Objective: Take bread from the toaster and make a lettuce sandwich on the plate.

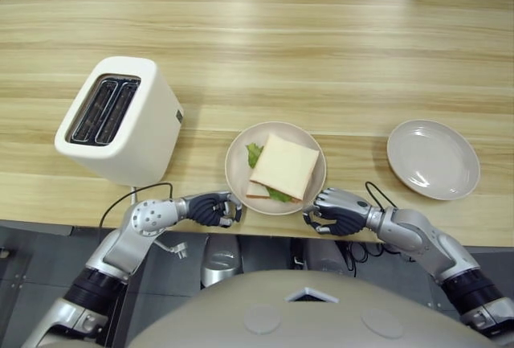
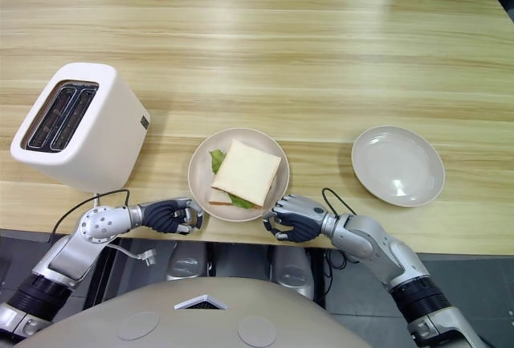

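Well, in the left eye view the sandwich (image 1: pixel 283 165) lies on the middle plate (image 1: pixel 234 163). The top bread is almost square and sits turned a little, so one corner points back toward the robot. Green lettuce (image 1: pixel 254 153) peeks out on the left side and under the near edge. The toaster (image 1: pixel 120 119) stands well apart to the left on the surface (image 1: pixel 281 42). No bread sticks out of its slots. A second plate (image 1: pixel 434 159) with nothing on it sits to the right.

The left hand (image 1: pixel 213 209) is just beside the near left rim of the sandwich plate. Its fingers are curled and it holds nothing. The right hand (image 1: pixel 337 211) is just beside the near right rim, also curled around nothing. I cannot tell if either hand touches the rim.

In the right eye view the same thing shows from a little to the side. The sandwich (image 2: pixel 246 171) lies between the two hands and just ahead of them. The left hand (image 2: pixel 171 215) and the right hand (image 2: pixel 297 218) are about as near to it as each other, one on each side.

I think the sandwich is made and the job is almost done. If it needs a little fix, either hand only has to go forward and in toward the middle. A push from one side could slide the top bread off the lettuce.
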